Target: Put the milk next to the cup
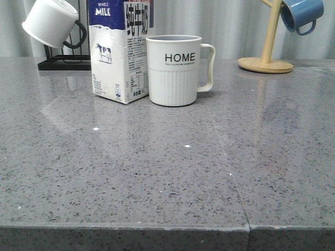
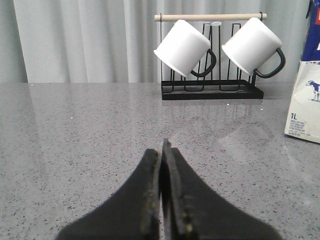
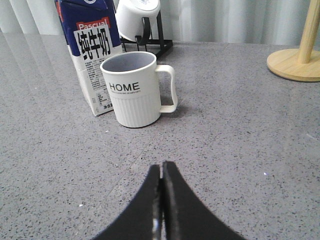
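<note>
The milk carton [image 1: 118, 49] stands upright on the grey table, touching or nearly touching the left side of the white HOME cup [image 1: 175, 70], whose handle points right. Both also show in the right wrist view, the milk [image 3: 90, 60] and the cup [image 3: 134, 90], well ahead of my right gripper [image 3: 161, 167], which is shut and empty above the table. My left gripper [image 2: 162, 147] is shut and empty; the milk's edge [image 2: 306, 100] is far off to one side in its view. Neither gripper shows in the front view.
A black rack [image 2: 212, 90] holds two plain white black-handled mugs [image 2: 182, 47] behind the milk. A wooden mug tree [image 1: 266, 64] with a blue mug [image 1: 301, 14] stands at the back right. The table's front edge [image 1: 157, 227] is near.
</note>
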Robot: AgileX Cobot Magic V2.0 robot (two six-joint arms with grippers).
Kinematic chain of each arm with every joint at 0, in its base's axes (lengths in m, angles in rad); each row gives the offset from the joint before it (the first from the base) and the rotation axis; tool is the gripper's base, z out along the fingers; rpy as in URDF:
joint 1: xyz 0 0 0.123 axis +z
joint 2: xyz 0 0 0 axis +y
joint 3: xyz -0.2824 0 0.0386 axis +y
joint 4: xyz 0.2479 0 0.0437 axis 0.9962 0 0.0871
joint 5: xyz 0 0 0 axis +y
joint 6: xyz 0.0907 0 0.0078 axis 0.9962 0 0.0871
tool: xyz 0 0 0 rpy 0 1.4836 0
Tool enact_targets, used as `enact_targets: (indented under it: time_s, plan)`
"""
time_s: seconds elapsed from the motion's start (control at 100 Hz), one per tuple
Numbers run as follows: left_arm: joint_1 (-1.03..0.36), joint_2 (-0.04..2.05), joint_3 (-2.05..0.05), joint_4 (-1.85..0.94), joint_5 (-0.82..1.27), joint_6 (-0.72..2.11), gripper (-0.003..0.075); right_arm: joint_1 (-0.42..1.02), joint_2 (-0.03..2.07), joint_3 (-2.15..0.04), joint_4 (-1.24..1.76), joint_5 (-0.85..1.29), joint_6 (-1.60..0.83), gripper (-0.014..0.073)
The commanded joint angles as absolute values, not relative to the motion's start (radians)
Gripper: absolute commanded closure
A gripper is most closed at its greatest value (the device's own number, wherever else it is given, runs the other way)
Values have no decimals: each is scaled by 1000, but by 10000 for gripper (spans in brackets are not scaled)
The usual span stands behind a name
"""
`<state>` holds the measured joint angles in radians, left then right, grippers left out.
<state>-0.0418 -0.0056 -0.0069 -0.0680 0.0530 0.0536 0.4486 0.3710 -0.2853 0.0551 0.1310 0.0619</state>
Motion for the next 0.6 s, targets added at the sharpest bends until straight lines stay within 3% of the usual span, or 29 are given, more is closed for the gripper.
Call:
enact_targets:
  time_s: [0.0, 0.4, 0.59]
  plan:
    - [-39, -34, 53, -67, -20, 52, 741, 449, 373, -310, 46, 58, 60, 659]
    - [-39, -34, 53, -67, -20, 52, 741, 441, 373, -287, 43, 11, 59, 659]
    - [-39, -34, 53, -67, -20, 52, 741, 307, 373, -212, 40, -132, 59, 659]
